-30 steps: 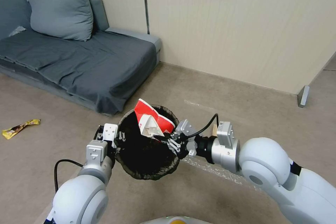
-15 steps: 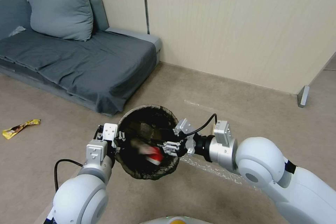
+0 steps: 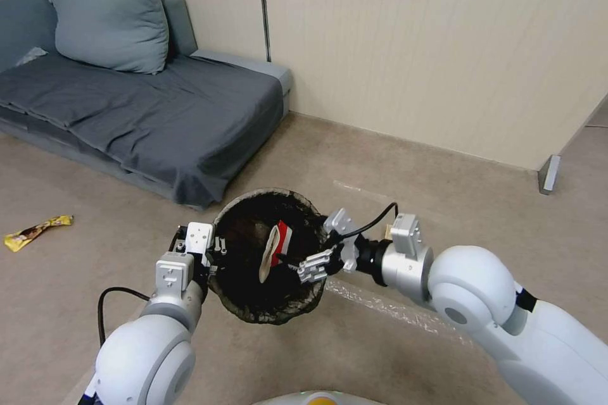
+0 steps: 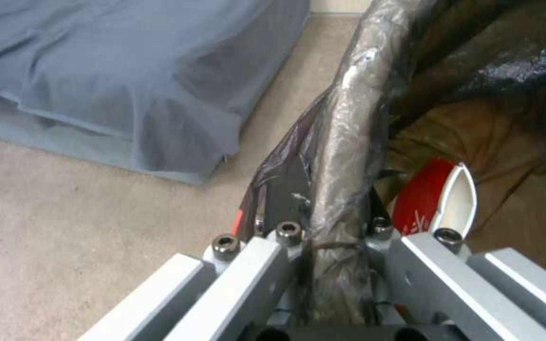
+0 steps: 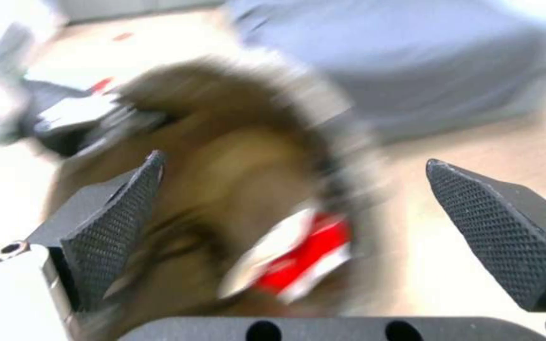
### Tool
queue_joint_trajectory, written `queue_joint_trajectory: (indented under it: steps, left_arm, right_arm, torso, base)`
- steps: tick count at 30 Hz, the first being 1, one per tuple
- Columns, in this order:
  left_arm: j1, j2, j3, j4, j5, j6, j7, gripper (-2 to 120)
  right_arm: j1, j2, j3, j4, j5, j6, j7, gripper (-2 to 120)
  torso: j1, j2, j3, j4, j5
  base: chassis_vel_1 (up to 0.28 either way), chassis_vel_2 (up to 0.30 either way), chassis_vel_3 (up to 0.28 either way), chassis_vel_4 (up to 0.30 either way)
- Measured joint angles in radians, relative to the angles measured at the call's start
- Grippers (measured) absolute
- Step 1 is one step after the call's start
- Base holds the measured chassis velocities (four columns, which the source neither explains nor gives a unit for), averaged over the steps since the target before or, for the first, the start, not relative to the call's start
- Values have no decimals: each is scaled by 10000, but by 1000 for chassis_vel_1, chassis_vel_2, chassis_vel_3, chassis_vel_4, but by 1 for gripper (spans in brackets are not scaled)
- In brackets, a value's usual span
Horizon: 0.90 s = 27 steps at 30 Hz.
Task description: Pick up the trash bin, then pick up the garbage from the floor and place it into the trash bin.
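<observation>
on its side inside the trash bin, clamped by the left claw, the red-and-white cup lies beside the spread right claw.

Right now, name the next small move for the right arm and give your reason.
Probably draw the right gripper back from the trash bin. Its fingers are spread wide with nothing between them, and the red-and-white cup already lies inside the bag-lined bin, whose rim the left gripper clamps. A yellow wrapper lies on the floor near the sofa, not yet collected.
</observation>
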Motion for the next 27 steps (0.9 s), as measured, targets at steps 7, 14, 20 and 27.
queue_joint_trajectory:
  steps: [7, 14, 20, 27]
  left_arm:
    - [-6, -5, -25, -9, -20, 0, -11, 0]
    - [-8, -92, 14, 87, -35, 0, -20, 0]
    - [33, -189, 91, 115, 43, 0, -17, 0]
    - [121, -263, 132, 145, 136, 0, -13, 0]
  right_arm:
    - [-661, 1175, 1592, -536, -3334, 1917, 2190, 100]
    - [-2609, 3496, 2651, -1371, -5987, 4121, 3077, 100]
    - [-3952, 5061, 3469, -1722, -7991, 5469, 3145, 100]
    - [-5246, 6273, 3691, -1966, -9627, 6828, 3398, 100]
  torso:
    - [0, 0, 0, 1, 2]
    - [0, 0, 0, -2, 7]
    - [0, 0, -1, -1, -3]
    - [0, 0, -1, -1, 0]
  base:
    - [0, 0, 0, 0]
    - [0, 0, 0, 0]
    - [0, 0, 0, 0]
    - [0, 0, 0, 0]
